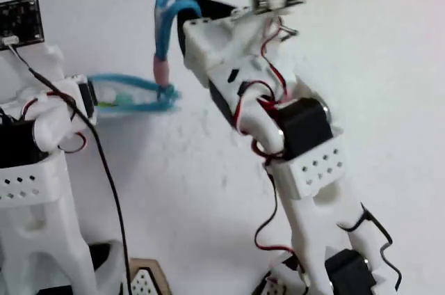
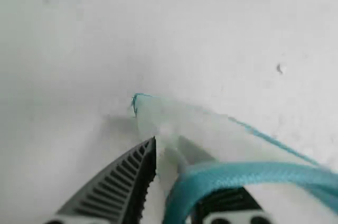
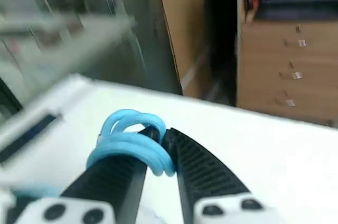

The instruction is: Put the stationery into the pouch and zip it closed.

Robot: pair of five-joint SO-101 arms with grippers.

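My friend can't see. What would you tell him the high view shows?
A clear pouch with blue edging is held between two robot hands over a white table. The left hand grips one end, and the right hand pinches its light blue loop.

Clear teal-edged pouch (image 1: 132, 97) left of centre, left end at left gripper (image 1: 89, 95). Blue strap (image 1: 164, 34) rises from pouch to right gripper (image 1: 196, 18), upper centre. White table (image 1: 375, 65).
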